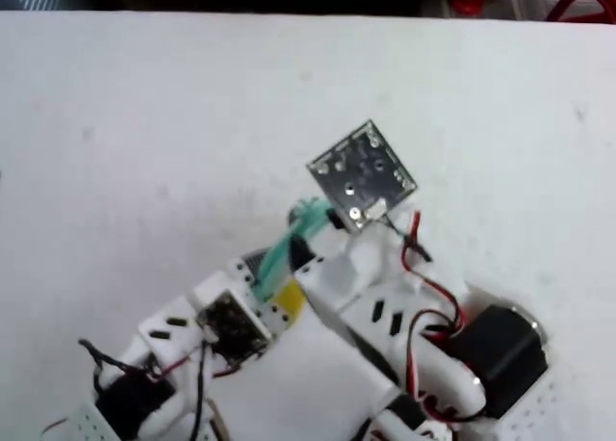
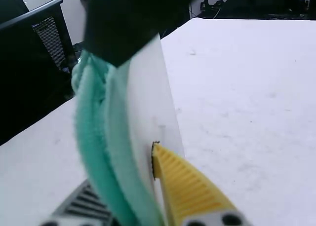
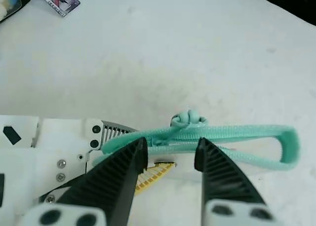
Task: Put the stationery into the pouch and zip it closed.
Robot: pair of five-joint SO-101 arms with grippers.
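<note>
Partly open, right jaws astride teal pouch (image 3: 247, 132).

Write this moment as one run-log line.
left gripper: shut on pouch | right gripper: open, at pouch's zip edge | pouch: on edge over table

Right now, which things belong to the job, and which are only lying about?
Job: pouch; left gripper, shut on it; right gripper, open around it.
Lying about: card on the table; second item beside it, too cut off to name.
</note>
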